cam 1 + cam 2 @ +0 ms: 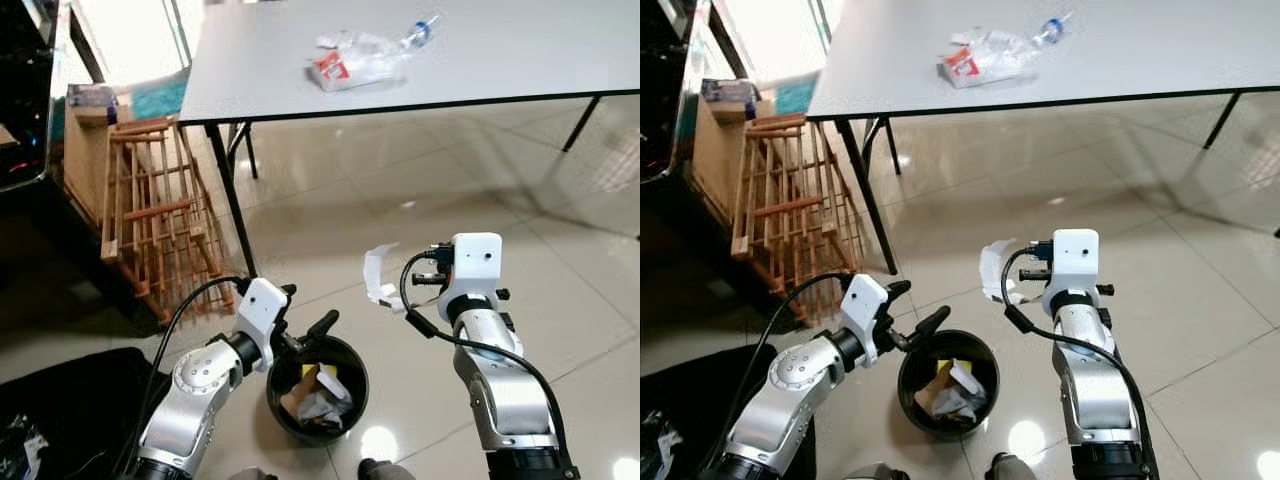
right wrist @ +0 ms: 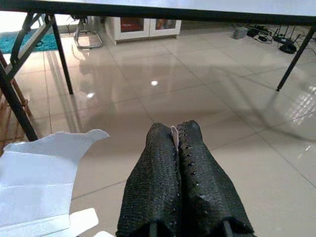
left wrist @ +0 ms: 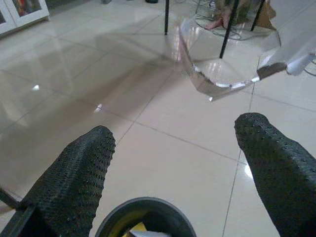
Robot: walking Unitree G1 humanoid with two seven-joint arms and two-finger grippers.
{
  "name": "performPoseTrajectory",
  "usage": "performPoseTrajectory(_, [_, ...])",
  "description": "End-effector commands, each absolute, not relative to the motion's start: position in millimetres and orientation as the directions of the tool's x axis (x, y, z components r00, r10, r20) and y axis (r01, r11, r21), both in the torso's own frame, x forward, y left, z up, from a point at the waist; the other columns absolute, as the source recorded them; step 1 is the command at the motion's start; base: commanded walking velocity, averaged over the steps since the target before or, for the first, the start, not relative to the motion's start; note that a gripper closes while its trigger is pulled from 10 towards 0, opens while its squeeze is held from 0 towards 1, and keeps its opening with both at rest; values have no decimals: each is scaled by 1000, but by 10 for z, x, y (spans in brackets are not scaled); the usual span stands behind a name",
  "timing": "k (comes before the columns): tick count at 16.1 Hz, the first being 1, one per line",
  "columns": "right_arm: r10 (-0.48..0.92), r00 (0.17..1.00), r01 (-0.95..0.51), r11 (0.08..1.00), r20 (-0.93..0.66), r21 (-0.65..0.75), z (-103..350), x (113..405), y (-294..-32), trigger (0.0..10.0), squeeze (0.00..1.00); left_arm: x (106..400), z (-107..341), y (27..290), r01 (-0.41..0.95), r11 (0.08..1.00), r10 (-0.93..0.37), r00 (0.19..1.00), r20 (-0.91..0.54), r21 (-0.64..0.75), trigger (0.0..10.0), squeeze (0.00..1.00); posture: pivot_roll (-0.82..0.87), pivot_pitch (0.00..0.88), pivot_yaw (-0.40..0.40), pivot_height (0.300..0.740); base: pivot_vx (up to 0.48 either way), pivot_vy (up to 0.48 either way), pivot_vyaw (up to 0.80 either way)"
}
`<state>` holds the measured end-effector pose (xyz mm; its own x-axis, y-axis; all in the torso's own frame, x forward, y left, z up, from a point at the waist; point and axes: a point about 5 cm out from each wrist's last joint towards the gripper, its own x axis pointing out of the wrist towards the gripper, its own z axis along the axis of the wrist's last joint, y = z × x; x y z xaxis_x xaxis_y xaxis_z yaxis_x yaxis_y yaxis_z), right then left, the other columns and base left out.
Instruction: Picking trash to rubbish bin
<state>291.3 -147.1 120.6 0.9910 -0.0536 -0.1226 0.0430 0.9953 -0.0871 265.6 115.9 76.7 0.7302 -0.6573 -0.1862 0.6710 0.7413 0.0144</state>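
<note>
Two hands are what we have in play here, with the scene running from a wooden rack (image 1: 155, 215) at the far left across to the tiled floor (image 1: 560, 300) on the right. We see the rack leaning against dark furniture, just beside the black leg of the grey worktop (image 1: 520, 50). On that worktop, well apart from us, lies more trash: a crumpled clear plastic bottle (image 1: 385, 50) with a red-and-white wrapper (image 1: 332, 68) touching it.

Lower down, our left hand (image 1: 305, 335) hovers at the far rim of the black rubbish bin (image 1: 345, 352), its fingers (image 3: 74, 177) spread wide apart and holding nothing. The bin stands on the floor between our two arms and already has crumpled paper and a yellow scrap (image 1: 312, 385) inside.

To the right of the bin and higher, our right hand (image 2: 175, 148) has its fingers pressed together, pinching a thin pale edge. Just beside it we see the white paper piece (image 1: 380, 272), a torn, folded bit of trash held up above the floor, near the bin but not over it.
</note>
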Motion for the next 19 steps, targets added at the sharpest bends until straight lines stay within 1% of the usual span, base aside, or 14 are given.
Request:
performPoseTrajectory(1, [-43, 992, 34, 996, -121, -77, 1202, 2913, -1444, 0, 0, 2654, 736, 1163, 681, 733, -664, 717, -211, 8, 10000, 0, 1, 109, 49, 740, 0, 0, 0])
performPoseTrajectory(8, [-41, 992, 32, 996, -118, -77, 1213, 2942, -1444, 0, 0, 2642, 705, 1196, 676, 736, -654, 720, -231, 25, 10000, 0, 3, 100, 47, 740, 0, 0, 0])
performPoseTrajectory(10, [-41, 991, 32, 997, -124, -76, 1203, 2949, -1440, 0, 0, 2651, 695, 1201, 675, 737, -652, 722, -233, 27, 10000, 0, 4, 101, 48, 740, 0, 0, -538])
performPoseTrajectory(16, [-40, 991, 31, 997, -130, -74, 1183, 2943, -1431, 0, 0, 2642, 691, 1220, 678, 735, -652, 719, -241, 36, 10000, 0, 4, 101, 53, 740, 0, 0, -800])
performPoseTrajectory(19, [-30, 992, 21, 996, -120, -83, 1189, 2947, -1421, 0, 0, 2637, 762, 1245, 670, 740, -642, 728, -243, 52, 10000, 0, 4, 101, 54, 740, 0, 0, 0])
